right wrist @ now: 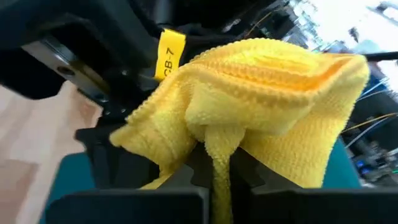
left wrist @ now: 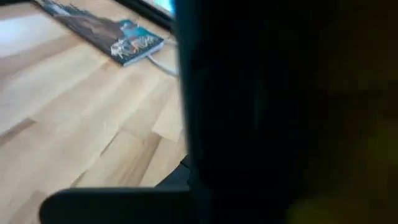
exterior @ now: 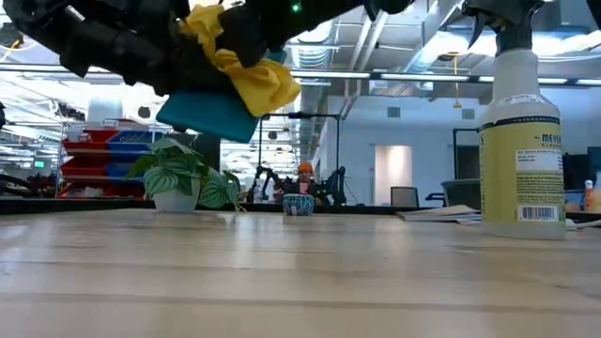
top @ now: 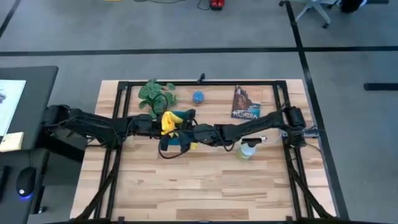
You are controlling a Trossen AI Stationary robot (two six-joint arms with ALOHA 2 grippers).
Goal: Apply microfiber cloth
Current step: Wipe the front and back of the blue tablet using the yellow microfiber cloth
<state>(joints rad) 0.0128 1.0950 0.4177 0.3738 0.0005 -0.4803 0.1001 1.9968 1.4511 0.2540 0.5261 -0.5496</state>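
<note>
- Risking a slip: bright yellow soft microfiber cloth (right wrist: pixel 261 112) bunched and floppy, likely to slide free or smear unevenly over teal-edged flat tablet (exterior: pixel 211 113).
- Held aloft above wooden desk (top: pixel 205 186), mid-desk.
- Pinched by right pincer (right wrist: pixel 214 165), clamped on one fold.
- Left pincer (top: pixel 163 127) holding the teal-edged tablet.

A crumpled yellow cloth (exterior: pixel 246 70) is held high above the wooden table (exterior: pixel 300 282) against a teal slab (exterior: pixel 207 115). A spray bottle (exterior: pixel 521 141) is seen standing at right.
</note>
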